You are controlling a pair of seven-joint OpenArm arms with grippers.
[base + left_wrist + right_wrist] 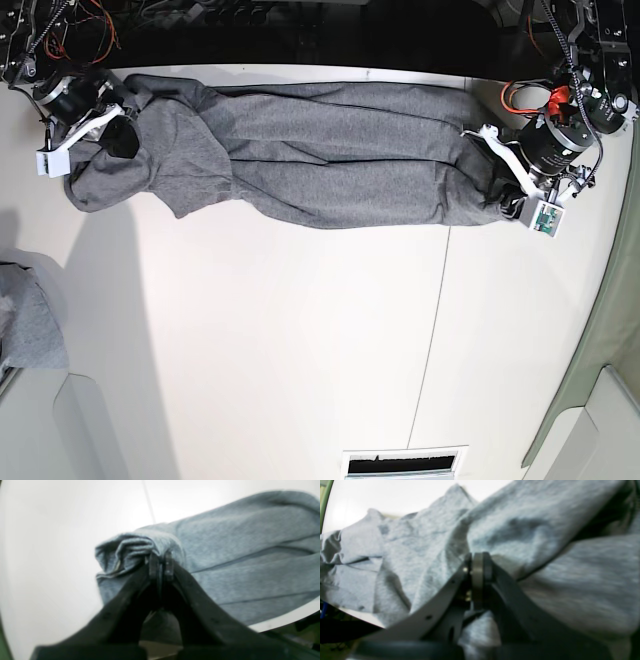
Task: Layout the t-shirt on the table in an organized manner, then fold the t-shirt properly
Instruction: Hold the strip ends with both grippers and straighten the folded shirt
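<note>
The grey t-shirt (330, 150) lies pulled into a long wrinkled band along the far edge of the white table (300, 330). My left gripper (500, 180) is at its right end in the base view. The left wrist view shows this gripper (161, 563) shut on a bunched fold of the t-shirt (250, 555). My right gripper (110, 120) is at the band's left end. In the right wrist view its fingers (478, 565) are pressed together on the crumpled t-shirt (545, 517), which fills most of that view.
A thin dark seam (435, 320) runs across the table from front to back. Another grey cloth (25, 325) lies at the left edge. A white slotted panel (405, 463) sits at the near edge. Cables and dark equipment (90, 25) line the back.
</note>
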